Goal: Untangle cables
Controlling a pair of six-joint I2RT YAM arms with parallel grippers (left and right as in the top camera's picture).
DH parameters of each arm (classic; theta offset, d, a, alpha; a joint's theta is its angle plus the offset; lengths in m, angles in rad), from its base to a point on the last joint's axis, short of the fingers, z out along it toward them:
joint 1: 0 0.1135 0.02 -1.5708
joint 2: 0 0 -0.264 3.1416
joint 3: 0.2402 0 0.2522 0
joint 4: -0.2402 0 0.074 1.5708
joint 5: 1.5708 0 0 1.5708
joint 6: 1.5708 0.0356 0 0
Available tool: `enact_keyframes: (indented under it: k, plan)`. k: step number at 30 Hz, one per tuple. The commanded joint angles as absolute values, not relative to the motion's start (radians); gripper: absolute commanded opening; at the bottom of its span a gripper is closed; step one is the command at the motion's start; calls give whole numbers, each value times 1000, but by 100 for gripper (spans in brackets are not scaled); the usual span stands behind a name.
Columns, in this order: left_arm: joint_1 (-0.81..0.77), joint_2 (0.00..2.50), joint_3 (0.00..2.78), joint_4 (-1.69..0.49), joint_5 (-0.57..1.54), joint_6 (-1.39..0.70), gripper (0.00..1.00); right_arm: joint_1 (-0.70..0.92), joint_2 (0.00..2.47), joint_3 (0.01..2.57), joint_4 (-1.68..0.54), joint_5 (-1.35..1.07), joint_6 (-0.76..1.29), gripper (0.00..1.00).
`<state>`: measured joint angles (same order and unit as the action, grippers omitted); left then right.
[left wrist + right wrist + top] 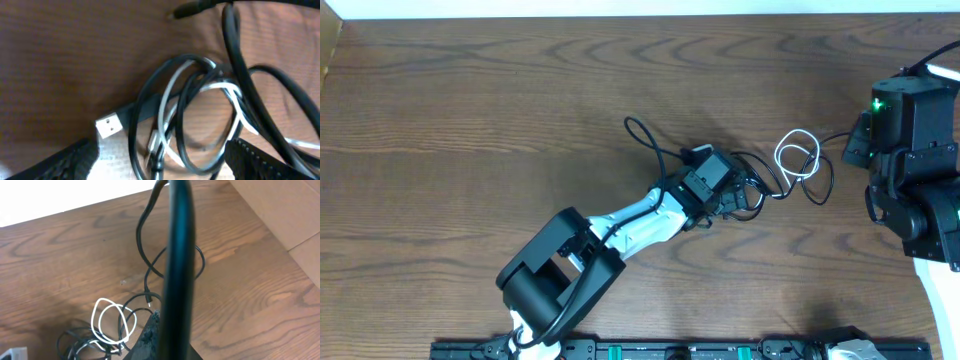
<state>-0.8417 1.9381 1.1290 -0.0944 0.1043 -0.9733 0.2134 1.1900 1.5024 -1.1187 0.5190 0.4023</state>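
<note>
The cables [752, 188] lie tangled near the middle of the counter [470, 120], with a white loop [798, 158] at 2 o'clock of the tangle. The left jaws hang spread above it. The right jaws, at 3 o'clock, are pressed together; whether they pinch the black cable [830, 138] I cannot tell.

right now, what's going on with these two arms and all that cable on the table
The left gripper hangs open over the tangle of cables mid-table, black loops wound with a white cable, gripping nothing. The right gripper, at the right edge, is shut and appears to pinch one black cable leading out of the tangle. Nothing looks untangled yet.
</note>
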Motion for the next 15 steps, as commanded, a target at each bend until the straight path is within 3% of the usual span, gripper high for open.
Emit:
enact_keyframes:
  k: [1, 8, 10, 15]
  plan:
    - [-841, 2017, 1117, -114, 72, -989, 84, 202, 1184, 1517, -1118, 516, 414, 1]
    - [-844, 2022, 1117, -179, 8, -981, 45, 202, 1184, 1517, -1119, 516, 414, 1]
    - [-845, 2022, 1117, -234, -26, -976, 40, 202, 1184, 1517, -1119, 516, 414, 1]
    - [-843, 2022, 1117, -368, -139, -859, 39, 202, 1184, 1517, -1120, 514, 414, 1]
